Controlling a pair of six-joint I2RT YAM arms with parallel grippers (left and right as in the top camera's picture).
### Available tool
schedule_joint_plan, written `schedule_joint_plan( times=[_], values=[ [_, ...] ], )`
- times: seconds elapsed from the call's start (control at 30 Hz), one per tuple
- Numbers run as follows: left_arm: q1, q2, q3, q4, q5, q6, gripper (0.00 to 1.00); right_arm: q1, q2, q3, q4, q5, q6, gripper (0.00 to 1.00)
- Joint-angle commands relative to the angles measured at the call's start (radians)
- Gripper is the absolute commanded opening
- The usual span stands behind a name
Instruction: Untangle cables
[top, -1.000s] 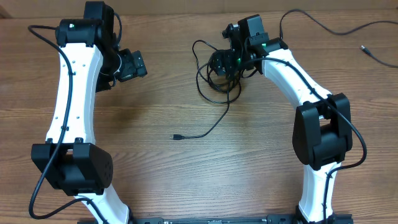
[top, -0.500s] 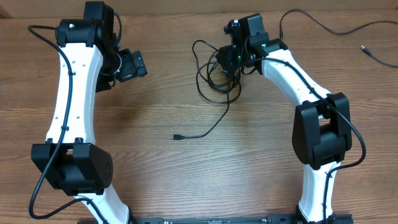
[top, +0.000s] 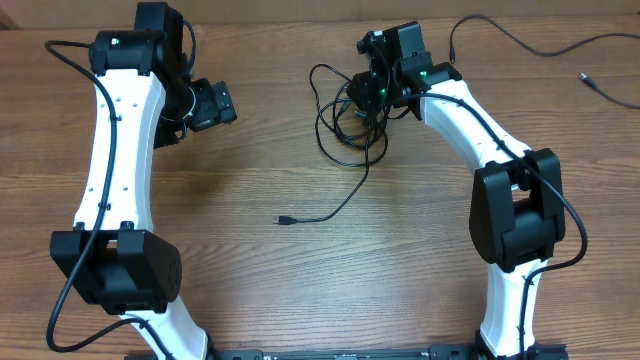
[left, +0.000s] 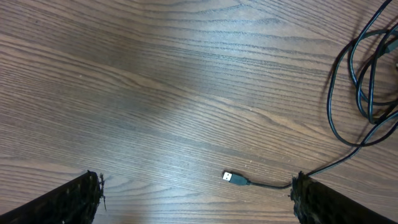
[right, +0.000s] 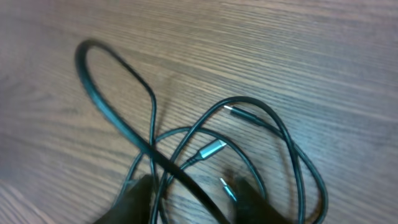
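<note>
Start with the tangle (top: 345, 122) of cables. It lies on the bench (top: 300, 300) close to the far edge, so there is only a little room behind the tangle. On the near side of the tangle there is lots of bare wood to move in. There is more bare wood on the tangle's left, between it and the left fingers (top: 218, 104).

One strand runs out of the tangle toward the near side. It ends in a small plug (top: 285, 219) that lies flat on the open wood. Well to the right of the tangle, another cable (top: 520, 42) winds away to the right edge of the overhead view. A loose plug end (top: 585, 76) lies near that edge too.

Your right fingers (top: 366, 98) sit right over the tangle. In the right wrist view they are two dark blurs at the bottom, about half closed. Several strands (right: 186, 158) pass between them. You cannot tell if they pinch the strands or only stand around them. A silver-tipped plug (right: 214, 149) lies just past the fingertips.

Your left fingers are spread wide and hold nothing. They are well apart from the tangle. In the left wrist view, bare wood fills the gap between them. The small plug shows near one fingertip, and loops of the tangle show at the far right.
</note>
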Motion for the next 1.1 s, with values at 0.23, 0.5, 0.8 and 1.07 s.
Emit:
schedule_joint_plan(
  times=[0.23,0.5,0.8,1.07],
  values=[
    [0.003,0.001,0.006,0.001,0.007,-0.021,0.99,0.005,0.035,-0.008,0.004,-0.006,-0.012,0.44],
    [0.003,0.001,0.006,0.001,0.007,-0.021,1.0,0.005,0.037,0.026,-0.015,-0.006,-0.003,0.08],
    [0.003,0.001,0.006,0.001,0.007,-0.021,1.0,0.006,-0.081,0.215,-0.138,-0.098,0.084,0.04],
    [0.003,0.001,0.006,0.001,0.007,-0.021,0.99,0.006,-0.278,0.298,-0.185,-0.211,0.207,0.04]
  ],
)
